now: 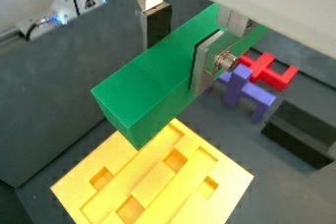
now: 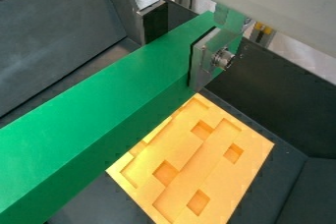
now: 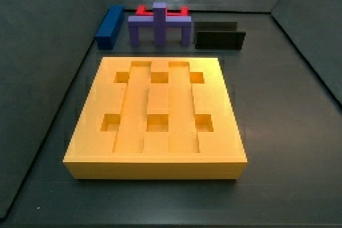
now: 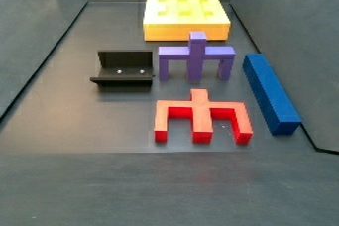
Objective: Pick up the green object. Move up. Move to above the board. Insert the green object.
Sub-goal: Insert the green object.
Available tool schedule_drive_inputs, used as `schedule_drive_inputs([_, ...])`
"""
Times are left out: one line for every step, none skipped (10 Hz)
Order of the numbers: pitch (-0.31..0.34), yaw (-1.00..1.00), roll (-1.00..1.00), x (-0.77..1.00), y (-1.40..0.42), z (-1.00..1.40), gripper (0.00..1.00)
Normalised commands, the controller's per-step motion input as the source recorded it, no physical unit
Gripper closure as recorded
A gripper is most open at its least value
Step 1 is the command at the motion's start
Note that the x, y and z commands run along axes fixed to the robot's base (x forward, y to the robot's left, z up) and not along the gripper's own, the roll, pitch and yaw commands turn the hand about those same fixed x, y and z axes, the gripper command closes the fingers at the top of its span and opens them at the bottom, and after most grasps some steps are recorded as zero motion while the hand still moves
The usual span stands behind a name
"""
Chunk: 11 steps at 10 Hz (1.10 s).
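My gripper (image 1: 182,46) is shut on the green object (image 1: 151,85), a long flat bright green bar, and holds it in the air above the floor. In both wrist views the bar runs across the picture, clamped between the silver fingers (image 2: 206,57). The gripper also shows in a wrist view (image 2: 175,43), with the green object (image 2: 92,120) over the near edge of the board (image 2: 197,149). The board (image 1: 79,187) is a yellow slab with square holes lying below the bar. It shows in both side views (image 3: 158,97) (image 4: 185,32). Neither side view shows the gripper or the bar.
A purple block (image 4: 196,59), a red piece (image 4: 201,116), a blue bar (image 4: 272,91) and the dark fixture (image 4: 122,69) stand on the floor beside the board. A wrist view shows the purple block (image 1: 243,88), the red piece (image 1: 269,68) and the fixture (image 1: 305,130).
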Motion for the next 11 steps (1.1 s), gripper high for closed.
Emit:
schedule_drive_inputs([-0.164,0.0,-0.25,-0.05,0.0,-0.51,1.0])
schedule_drive_inputs([-0.154,0.0,-0.2,-0.1,-0.06,-0.56,1.0])
schedule_drive_inputs([-0.131,0.0,-0.14,-0.11,-0.14,-0.59,1.0])
schedule_drive_inputs([-0.133,0.0,-0.14,-0.09,-0.16,-0.58,1.0])
schedule_drive_inputs([-0.116,0.01,-0.11,-0.06,-0.23,-0.55,1.0])
schedule_drive_inputs([-0.074,0.03,-0.03,-0.03,-0.36,-0.5,1.0])
schedule_drive_inputs([-0.039,0.04,0.0,-0.02,-0.39,-0.51,1.0])
schedule_drive_inputs([-0.019,0.03,0.0,-0.05,-0.37,-0.55,1.0])
schedule_drive_inputs([-0.003,0.03,-0.09,-0.03,-0.23,-0.63,1.0])
schedule_drive_inputs([0.0,0.03,-0.1,-0.02,-0.19,-0.67,1.0])
schedule_drive_inputs([0.0,0.01,-0.07,-0.09,-0.19,-0.67,1.0])
